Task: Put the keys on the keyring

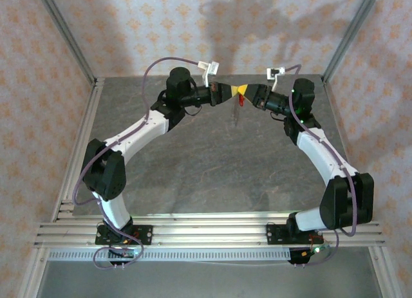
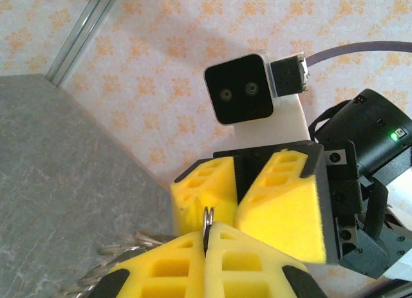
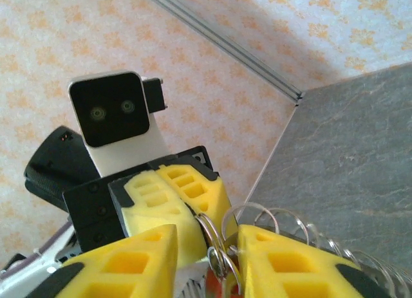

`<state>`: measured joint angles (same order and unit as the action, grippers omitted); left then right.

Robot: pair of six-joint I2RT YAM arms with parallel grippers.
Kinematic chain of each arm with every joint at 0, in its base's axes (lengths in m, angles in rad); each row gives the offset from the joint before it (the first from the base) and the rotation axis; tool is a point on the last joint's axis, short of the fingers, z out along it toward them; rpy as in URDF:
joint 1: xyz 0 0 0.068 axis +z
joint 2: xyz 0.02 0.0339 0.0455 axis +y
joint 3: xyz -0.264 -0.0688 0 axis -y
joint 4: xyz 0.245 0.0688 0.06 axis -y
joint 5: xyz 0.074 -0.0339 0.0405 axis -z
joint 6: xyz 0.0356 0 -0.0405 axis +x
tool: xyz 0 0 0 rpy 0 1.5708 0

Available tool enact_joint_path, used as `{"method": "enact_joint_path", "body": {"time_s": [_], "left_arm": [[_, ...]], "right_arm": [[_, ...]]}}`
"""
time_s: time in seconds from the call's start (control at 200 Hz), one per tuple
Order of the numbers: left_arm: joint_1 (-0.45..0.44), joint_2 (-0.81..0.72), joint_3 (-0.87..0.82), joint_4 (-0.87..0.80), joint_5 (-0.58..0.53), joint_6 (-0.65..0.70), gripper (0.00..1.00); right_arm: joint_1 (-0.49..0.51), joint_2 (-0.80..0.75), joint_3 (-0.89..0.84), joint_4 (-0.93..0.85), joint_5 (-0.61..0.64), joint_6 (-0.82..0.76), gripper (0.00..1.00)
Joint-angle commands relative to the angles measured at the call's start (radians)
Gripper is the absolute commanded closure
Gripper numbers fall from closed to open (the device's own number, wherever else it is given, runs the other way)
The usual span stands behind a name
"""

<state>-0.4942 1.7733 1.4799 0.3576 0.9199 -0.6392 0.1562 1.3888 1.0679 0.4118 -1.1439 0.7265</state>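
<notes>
we judge threading underway: left end effector [image 2: 206,237] pinches the thin silvery keyring [image 2: 208,217], right end effector [image 3: 207,237] gapes by the red-headed key [image 1: 241,100]; regrip next

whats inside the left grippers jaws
A thin metal ring, edge-on, pinched between the left gripper's shut yellow pads. Its lower part is hidden between them.

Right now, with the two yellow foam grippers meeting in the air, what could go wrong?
The right gripper stands open beside the thin silver metal ring, so the small red-headed key hanging below may slip and drop to the grey stone-patterned table.
The left gripper pinches the ring only at its fingertips; a small pull may twist it free.
</notes>
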Motion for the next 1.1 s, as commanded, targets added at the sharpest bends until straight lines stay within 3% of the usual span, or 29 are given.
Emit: {"method": "enact_joint_path", "body": {"time_s": [0.0,0.34,0.49,0.911,1.091], "left_arm": [[-0.007,-0.067,-0.019,0.089,-0.054,-0.030,1.00],[-0.006,-0.100,-0.054,0.143,-0.087,-0.061,1.00],[-0.007,-0.103,-0.056,0.163,-0.090,-0.078,1.00],[-0.009,-0.098,-0.038,0.149,-0.079,-0.079,1.00],[-0.010,-0.097,-0.033,0.141,-0.078,-0.074,1.00]], "right_arm": [[0.005,-0.060,-0.019,0.045,0.021,0.002,0.65],[0.001,-0.131,-0.098,0.071,0.050,0.011,0.65],[0.002,-0.123,-0.121,0.131,0.059,0.054,0.71],[0.018,-0.084,-0.086,0.163,0.072,0.080,0.67],[0.038,-0.064,-0.077,0.162,0.079,0.074,0.70]]}}
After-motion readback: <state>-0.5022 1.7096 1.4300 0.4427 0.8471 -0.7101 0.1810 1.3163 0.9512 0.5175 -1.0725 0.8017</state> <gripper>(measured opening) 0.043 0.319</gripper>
